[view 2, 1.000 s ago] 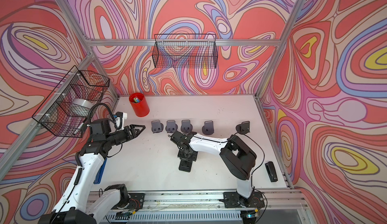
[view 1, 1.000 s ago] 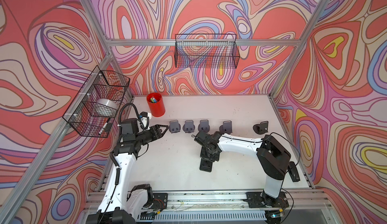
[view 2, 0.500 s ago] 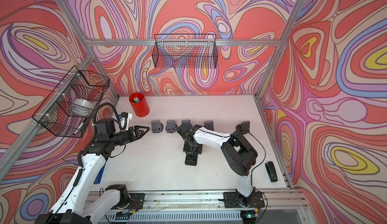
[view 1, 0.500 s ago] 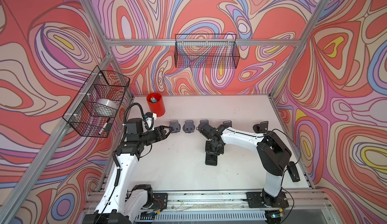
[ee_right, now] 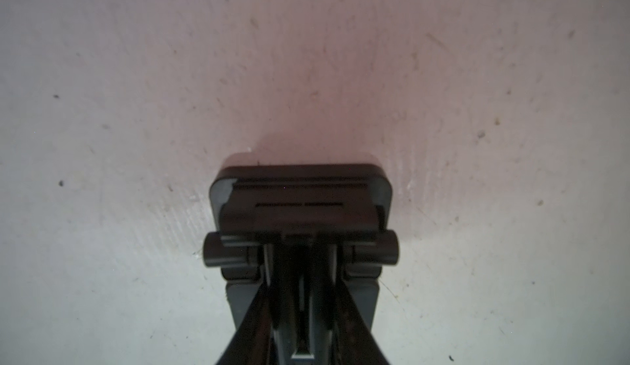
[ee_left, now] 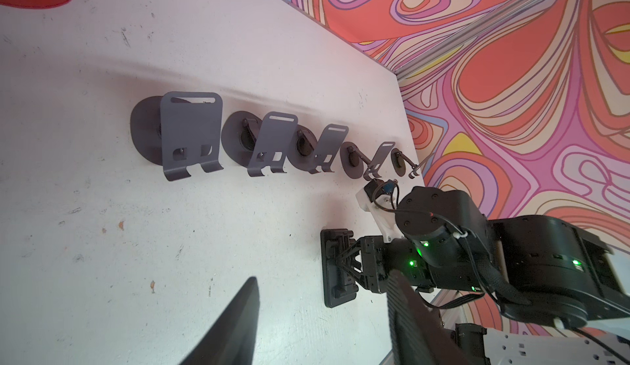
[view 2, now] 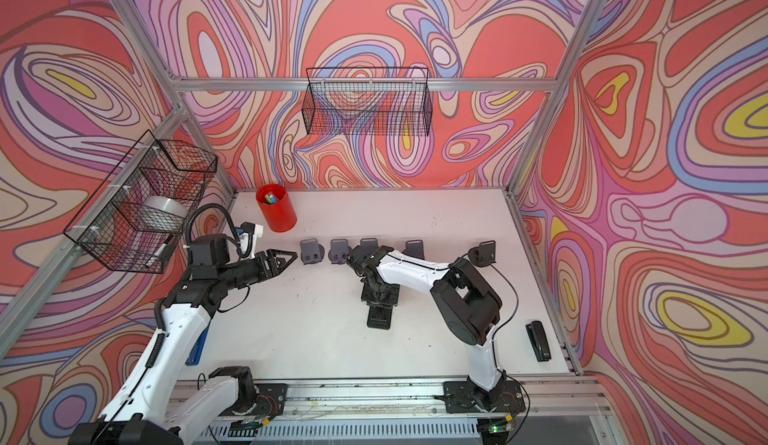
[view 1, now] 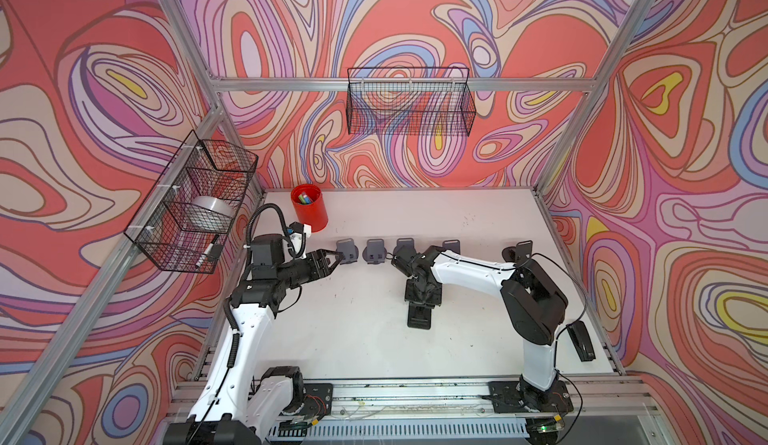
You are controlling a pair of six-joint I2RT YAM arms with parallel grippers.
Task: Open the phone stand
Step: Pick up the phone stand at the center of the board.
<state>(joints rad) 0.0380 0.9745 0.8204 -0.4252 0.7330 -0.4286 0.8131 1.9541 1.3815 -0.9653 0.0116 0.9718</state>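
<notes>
Grasping black phone stand at table centre with right end effector, holding left end effector released.

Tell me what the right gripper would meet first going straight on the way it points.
The black folding plastic phone stand lying on the white table: the right gripper points down onto it, fingers astride its middle, so likely no free travel.

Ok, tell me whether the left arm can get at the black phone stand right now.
Partly at best, I'd say. The right gripper grips the black phone stand around its middle, leaving only the two ends bare. The left gripper hangs open by the grey stands, with bare table between.
</notes>
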